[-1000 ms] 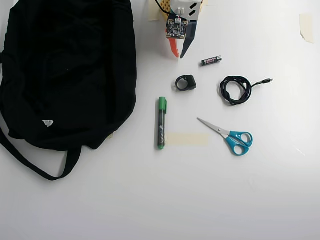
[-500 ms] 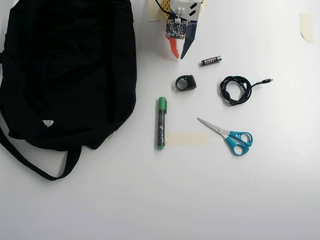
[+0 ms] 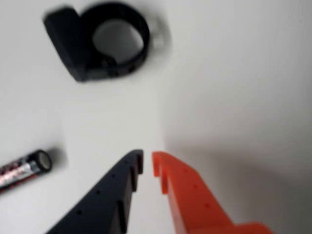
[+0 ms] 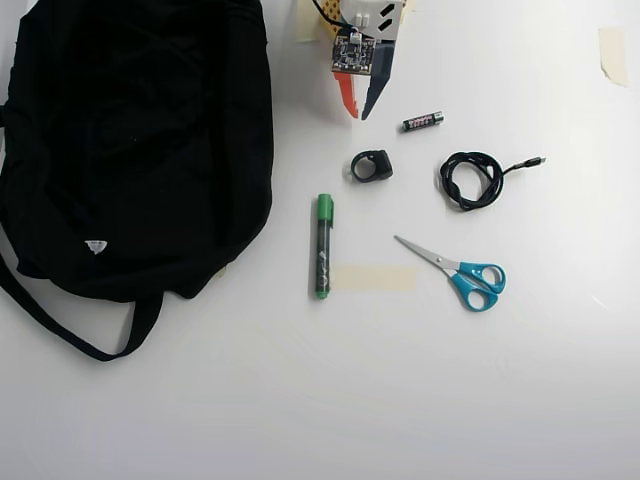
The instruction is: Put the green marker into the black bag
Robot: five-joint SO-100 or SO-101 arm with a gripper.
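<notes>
Here the green marker (image 4: 322, 246) lies well apart from the jaws — untouched.

Wrist view is blurred throughout: battery (image 3: 23, 169) cut off by the left edge with its label unreadable, black ring-shaped object (image 3: 97, 41) too soft to identify, gripper (image 3: 147, 163) fingers cut by bottom edge; overhead view: black bag (image 4: 130, 140) cropped at top and left, marker (image 4: 322, 246) label illegible.
</notes>
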